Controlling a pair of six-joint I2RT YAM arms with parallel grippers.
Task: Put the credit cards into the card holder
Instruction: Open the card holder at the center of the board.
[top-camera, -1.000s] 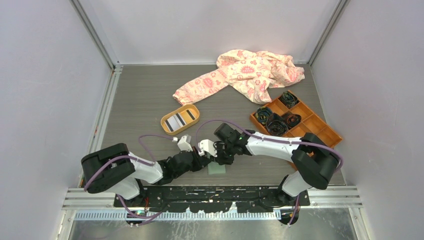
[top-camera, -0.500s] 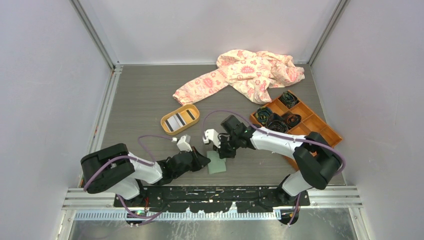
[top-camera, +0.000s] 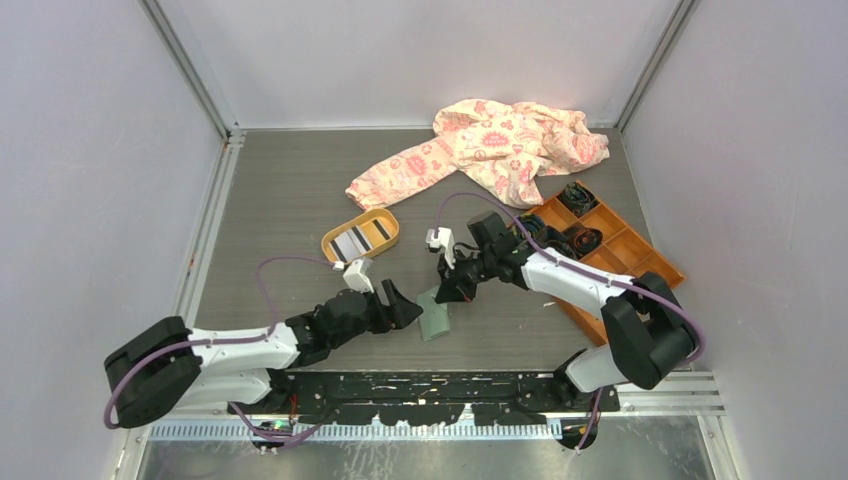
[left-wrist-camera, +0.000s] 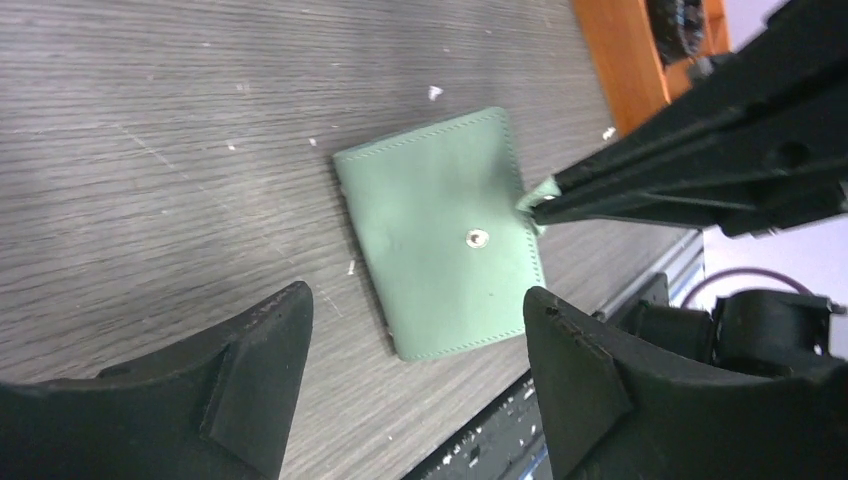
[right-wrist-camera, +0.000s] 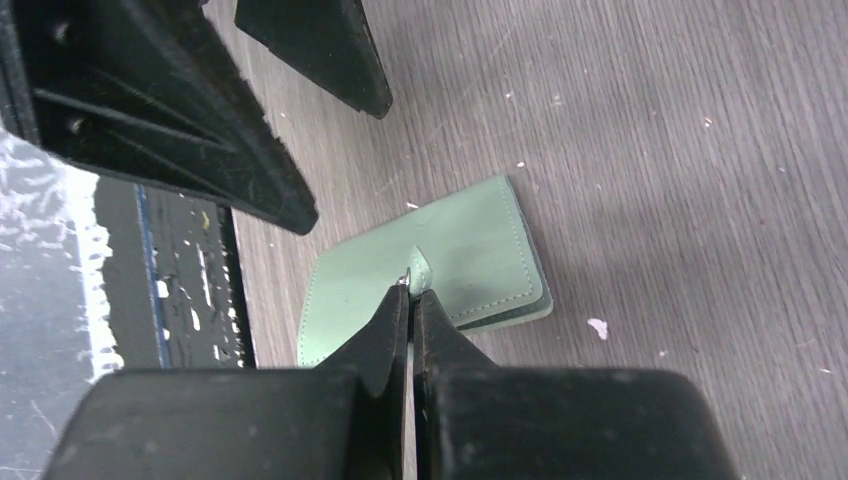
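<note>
The card holder is a pale green wallet lying closed and flat near the table's front edge. Its metal snap stud is bare. My right gripper is shut on the wallet's small snap tab, which stands up off the cover between the fingertips. The left gripper hovers just left of the wallet, open, with nothing between its fingers. The credit cards, white with dark stripes, lie in the orange oval tray behind the left arm.
A pink patterned garment lies at the back. An orange compartmented box holding dark coiled items stands at the right, under the right arm. The metal front rail runs close to the wallet's near edge.
The left gripper has opened and let go of the wallet. The right gripper has closed on the snap tab and drawn back toward the rear right.
</note>
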